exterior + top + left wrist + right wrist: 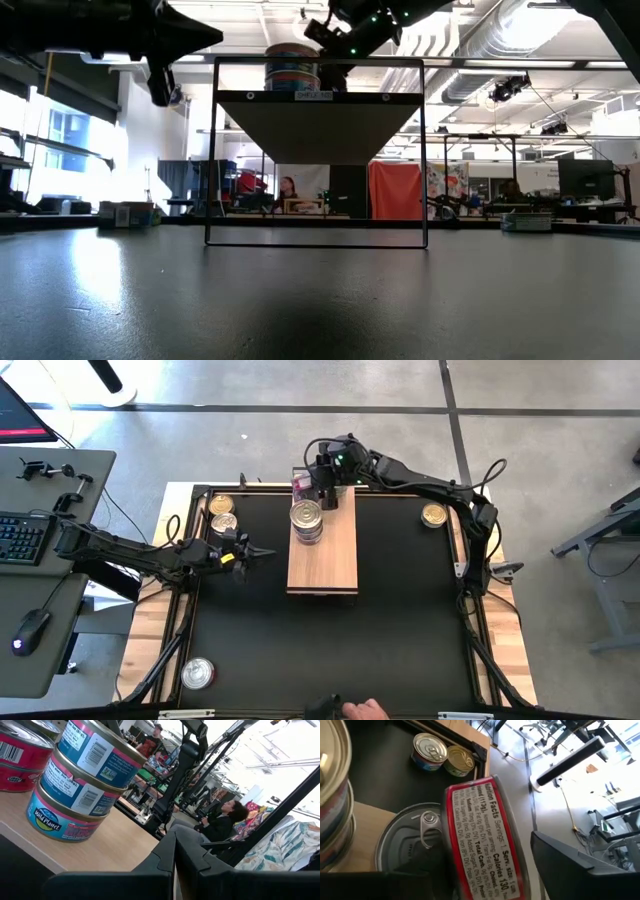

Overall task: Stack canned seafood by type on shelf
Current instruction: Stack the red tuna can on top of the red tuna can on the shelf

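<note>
**Canned seafood on shelf: sorting partly done, one red tin being left on its edge**

- Loose tins, left side of desk: two tins are lying side by side in the far left corner and one silver-lidded tin in the near left corner. None of these is yet being shelved.
- Left gripper: fingers are being held pressed together with nothing between them, just left of the shelf, pointing toward it.
- Shelf: its long axis is running from the near side of the desk to the far side. A blue-labelled stack of three tins is standing upright on its far half, lids up.
- Red-labelled tin: at the shelf's far end, it is being propped on its rim against a flat silver-lidded tin, lid facing sideways rather than up. Judged unfinished; it is needing to be laid flat.
- Right gripper: it is being held wide around this tin, one finger standing clear of it.
- Gold-lidded tin: lying off the shelf, far right, waiting.
</note>
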